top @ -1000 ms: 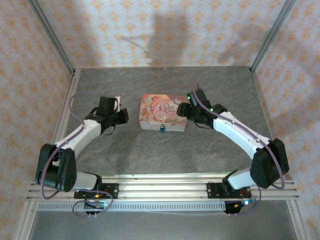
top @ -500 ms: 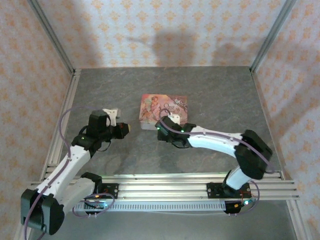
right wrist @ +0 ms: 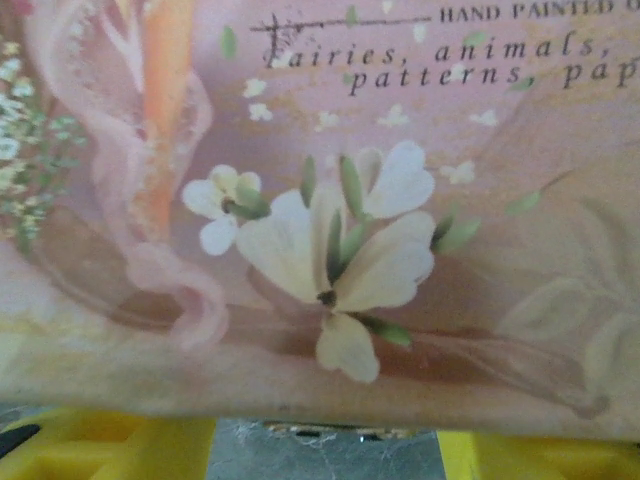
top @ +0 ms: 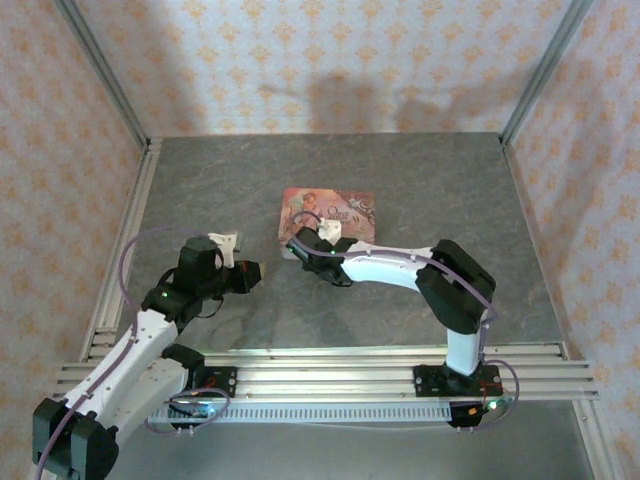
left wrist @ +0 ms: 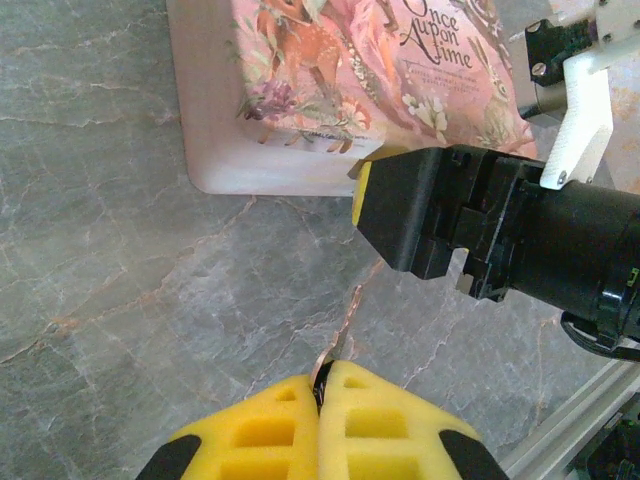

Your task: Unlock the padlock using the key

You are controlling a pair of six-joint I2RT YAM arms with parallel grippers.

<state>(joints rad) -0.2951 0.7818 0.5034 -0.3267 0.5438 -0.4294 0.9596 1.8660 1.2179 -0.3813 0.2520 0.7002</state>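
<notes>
**Locating the Padlock: Key Gripped, Lock Obscured**

**Top view.** I see the pink tin (top: pixel 330 208) lying flat near the middle of the grey table (top: pixel 420 170). The right gripper (top: pixel 300 243) sits at the tin's near-left corner. Its white forearm runs just in front of the tin's near side and covers that side. I cannot make out the padlock here. The left gripper (top: pixel 252 273) hovers to the left of the tin, near it but apart. Anything between its fingers is too small to read at this range.

**Left wrist view.** The left jaws are pressed together on the key (left wrist: pixel 343 322), a thin copper-coloured blade seen edge-on, rising from between the yellow pads. Its tip lies just short of the right gripper's black finger block. That block stands against the tin's near edge and blocks my line to that side. The far part of the tin is cut off by the frame.

**Right wrist view.** A painted face of the tin is very close and blurred. Two yellow fingers (right wrist: pixel 100 448) show at the bottom corners, standing apart with grey table between them. A brass-toned sliver (right wrist: pixel 320 432) peeks out below the tin's lower edge, between the fingers. Too little of it shows for me to confirm it as the padlock.
</notes>
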